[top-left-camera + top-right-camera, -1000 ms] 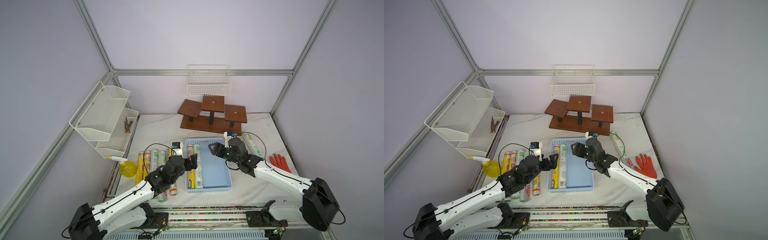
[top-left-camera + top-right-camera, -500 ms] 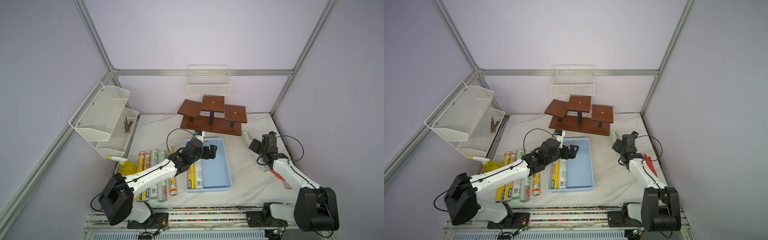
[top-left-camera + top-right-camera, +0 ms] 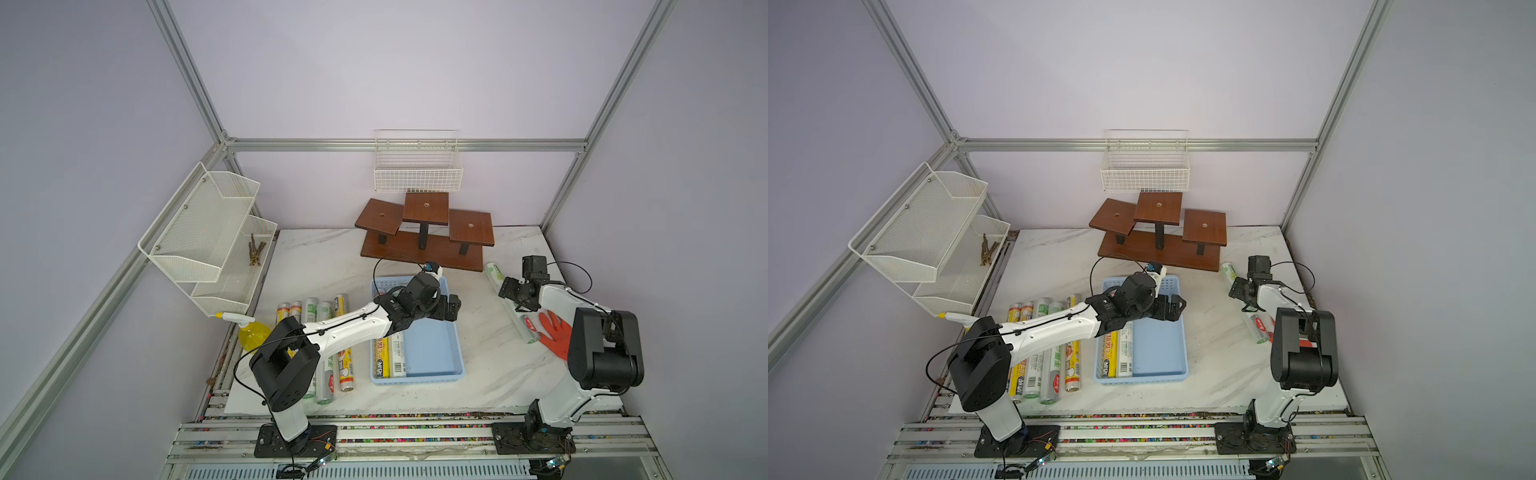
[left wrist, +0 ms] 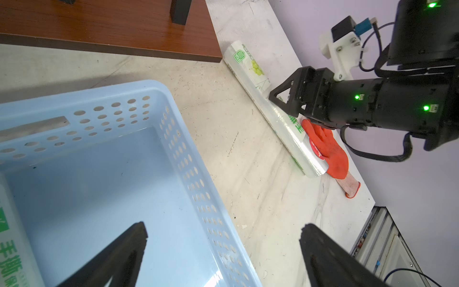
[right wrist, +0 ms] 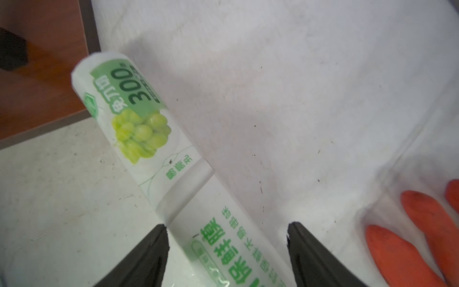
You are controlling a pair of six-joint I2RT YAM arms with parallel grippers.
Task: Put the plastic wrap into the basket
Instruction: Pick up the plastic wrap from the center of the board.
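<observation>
Straddling a green-print roll (image 5: 149, 134) of plastic wrap, the right gripper (image 5: 226, 225) has its jaws partly apart: one finger close against the roll's side, the opposite one well clear. Nothing gripped yet.

Roll lies flat on the table (image 3: 490, 374), well right of the basket (image 3: 432, 345), its near end just beside an orange glove (image 3: 555, 336).

Left gripper (image 4: 223, 225) hangs over the basket's far right corner, jaws wide, empty.

Two rolls (image 3: 398, 353) already lie along the basket's left side. A row of rolls (image 3: 311, 305) waits on the table left of it.

Step in hand, as I read it: the pick of the right-side roll. Next move calls for closing squarely across the roll, lifting it level, carrying it left and turning it lengthwise to the basket, which looks only about roll-length. Left arm would likely need to clear the drop zone first.
</observation>
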